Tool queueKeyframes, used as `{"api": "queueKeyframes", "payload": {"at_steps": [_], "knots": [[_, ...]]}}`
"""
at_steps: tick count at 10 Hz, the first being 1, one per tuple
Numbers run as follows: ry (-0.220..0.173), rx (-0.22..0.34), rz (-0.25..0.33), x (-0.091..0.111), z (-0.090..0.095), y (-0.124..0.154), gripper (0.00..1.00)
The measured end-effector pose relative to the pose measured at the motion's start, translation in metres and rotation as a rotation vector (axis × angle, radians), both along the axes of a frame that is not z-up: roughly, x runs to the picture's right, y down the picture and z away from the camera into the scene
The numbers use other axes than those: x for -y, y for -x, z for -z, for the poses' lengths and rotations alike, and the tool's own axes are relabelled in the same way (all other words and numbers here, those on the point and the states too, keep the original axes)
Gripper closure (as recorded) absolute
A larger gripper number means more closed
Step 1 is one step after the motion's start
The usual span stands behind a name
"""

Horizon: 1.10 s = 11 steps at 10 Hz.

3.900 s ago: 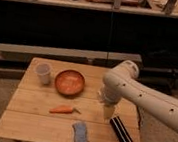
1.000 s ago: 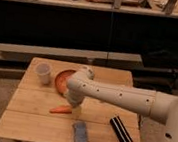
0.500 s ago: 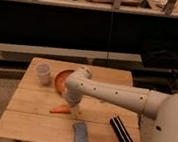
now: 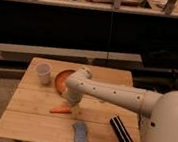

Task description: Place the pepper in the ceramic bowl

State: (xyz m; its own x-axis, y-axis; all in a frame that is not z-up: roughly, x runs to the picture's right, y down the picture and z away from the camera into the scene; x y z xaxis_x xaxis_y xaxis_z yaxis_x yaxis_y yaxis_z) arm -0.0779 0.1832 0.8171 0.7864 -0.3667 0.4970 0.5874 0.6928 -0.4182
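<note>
Pepper (image 4: 61,110) on table (image 4: 27,114) — gripper (image 4: 72,101) just beside it, open/shut: can't tell.

Your table (image 4: 29,121) is a light wooden top made of slats. At its back left stands the cup (image 4: 43,73), upright, with the bowl (image 4: 61,79) just to its right, partly hidden by the arm (image 4: 114,95). The pepper (image 4: 61,110) lies flat near the middle, in front of the bowl. The sponge (image 4: 80,133) sits near the front edge, to the right of the pepper. A black block (image 4: 121,131) lies at an angle at front right. The gripper (image 4: 72,101) hangs over the table, between bowl and pepper, close above the pepper's right end.
</note>
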Motion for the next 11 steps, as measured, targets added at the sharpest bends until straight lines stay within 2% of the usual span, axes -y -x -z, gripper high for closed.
{"api": "queueKeyframes", "payload": {"at_steps": [11], "knots": [[0.02,0.018,-0.005,-0.007,-0.026,0.001,0.2]]}}
